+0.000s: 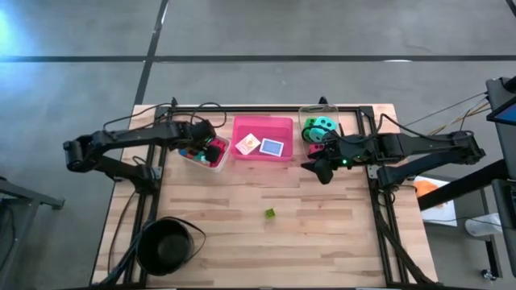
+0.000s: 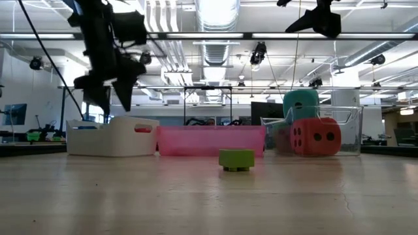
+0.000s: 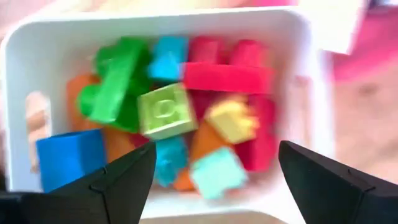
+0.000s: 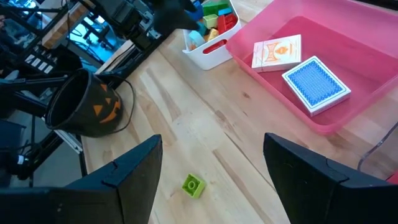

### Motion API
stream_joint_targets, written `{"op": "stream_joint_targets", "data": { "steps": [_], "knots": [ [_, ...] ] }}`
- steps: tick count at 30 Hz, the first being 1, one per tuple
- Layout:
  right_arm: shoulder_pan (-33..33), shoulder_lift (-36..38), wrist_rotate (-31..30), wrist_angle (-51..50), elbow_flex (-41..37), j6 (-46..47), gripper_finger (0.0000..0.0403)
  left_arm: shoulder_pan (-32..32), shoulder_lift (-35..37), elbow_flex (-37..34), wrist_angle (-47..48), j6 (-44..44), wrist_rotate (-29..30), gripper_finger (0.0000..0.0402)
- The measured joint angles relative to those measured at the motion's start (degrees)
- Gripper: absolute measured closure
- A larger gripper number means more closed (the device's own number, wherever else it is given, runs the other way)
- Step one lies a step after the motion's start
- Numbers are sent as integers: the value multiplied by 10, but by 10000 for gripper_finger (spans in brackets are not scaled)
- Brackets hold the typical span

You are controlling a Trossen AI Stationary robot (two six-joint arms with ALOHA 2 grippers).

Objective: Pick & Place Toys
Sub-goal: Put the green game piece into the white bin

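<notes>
Table holds pink tray with two cards, white tray heaped with blocks under left gripper, fingers spread and empty; right gripper hangs released to the right of lone green block mid-table; dice in clear tray.

Left gripper open (fingers spread wide); right gripper open.

The high view looks straight down on the whole tabletop. The low view faces level across it. The left wrist view sits close above the white tray; the right wrist view shares the green block.
</notes>
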State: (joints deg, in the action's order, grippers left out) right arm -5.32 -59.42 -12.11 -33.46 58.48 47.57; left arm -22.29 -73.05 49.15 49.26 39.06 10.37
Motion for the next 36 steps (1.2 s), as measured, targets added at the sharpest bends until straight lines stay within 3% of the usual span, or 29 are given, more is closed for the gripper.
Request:
{"op": "stream_joint_targets", "data": {
  "steps": [5,10,15,19,25,36],
  "knots": [
    [0,-33,3,2,0,50,132,65,21,34,-13,-28,-27,60],
    [-16,-83,19,32,0,76,132,155,69,21,-103,-35,-43,59],
    [-24,-114,21,34,22,75,132,249,82,12,-185,-113,-43,59],
    [-24,-120,19,33,41,75,132,292,46,12,-241,-132,-10,59],
    [-35,-105,-13,35,63,77,132,299,-40,12,-296,-138,17,59],
    [-49,-54,-38,49,70,44,132,370,-212,12,-545,-211,20,59]
  ]
}}
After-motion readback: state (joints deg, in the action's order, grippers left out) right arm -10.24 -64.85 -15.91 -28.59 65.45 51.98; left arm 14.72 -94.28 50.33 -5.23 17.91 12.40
